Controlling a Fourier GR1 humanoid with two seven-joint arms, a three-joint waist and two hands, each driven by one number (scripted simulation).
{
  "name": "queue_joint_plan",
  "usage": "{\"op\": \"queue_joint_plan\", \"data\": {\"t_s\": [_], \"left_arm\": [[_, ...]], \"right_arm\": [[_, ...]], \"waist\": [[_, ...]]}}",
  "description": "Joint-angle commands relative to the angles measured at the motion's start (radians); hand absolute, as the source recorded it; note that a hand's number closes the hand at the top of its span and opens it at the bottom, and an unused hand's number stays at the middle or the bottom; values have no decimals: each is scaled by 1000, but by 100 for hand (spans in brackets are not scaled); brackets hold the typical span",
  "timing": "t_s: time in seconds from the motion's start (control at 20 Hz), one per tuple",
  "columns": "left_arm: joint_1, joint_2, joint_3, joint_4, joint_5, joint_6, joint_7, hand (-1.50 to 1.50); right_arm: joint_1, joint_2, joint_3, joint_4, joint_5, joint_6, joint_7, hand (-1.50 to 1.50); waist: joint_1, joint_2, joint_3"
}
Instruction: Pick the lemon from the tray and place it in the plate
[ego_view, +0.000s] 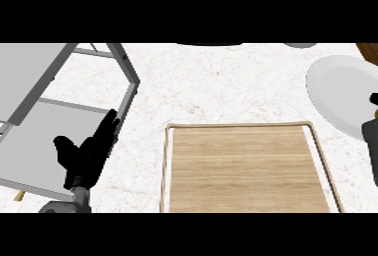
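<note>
Your left hand (87, 156) rests at the left, fingers straight and apart, holding nothing. The wooden tray (247, 167) in the middle shows no lemon. At the right edge your right hand (371, 131) is cut off over the plate (336, 90); its fingers I cannot tell. The lemon is perhaps hidden there, so lower it gently onto the plate.

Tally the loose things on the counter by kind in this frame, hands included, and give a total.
Wooden tray: 1
White plate: 1
Black hands: 2, left hand resting open, right hand at the right edge over the plate's rim
Lemon: 0 visible; it may be hidden
Total: 4
</note>
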Motion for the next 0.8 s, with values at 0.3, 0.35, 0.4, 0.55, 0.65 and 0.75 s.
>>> {"op": "queue_joint_plan", "data": {"t_s": [0.3, 0.35, 0.4, 0.55, 0.65, 0.75], "left_arm": [[13, -17, 8, 101, -3, 7, 31, 0], [51, 18, 21, 50, 15, -16, 54, 0], [38, 16, 30, 83, 16, -21, 38, 0], [63, 8, 28, 81, 9, -14, 21, 0], [108, 21, 36, 62, 13, -25, 6, 0], [103, -5, 11, 57, 3, -23, -3, 0]], "right_arm": [[45, 93, 58, -176, -322, -220, -199, -150], [78, 134, 88, -232, -363, -229, -222, -150], [81, 130, 125, -277, -422, -168, -240, -150], [175, 191, 230, -446, -555, -104, -283, -150], [252, 266, 294, -521, -590, -110, -310, -150], [299, 295, 344, -583, -622, -100, -326, -150]], "waist": [[-34, -3, -13], [-34, -9, -13], [-42, -10, -13], [-58, -16, -14], [-53, -17, -15], [-50, -14, -16]]}}
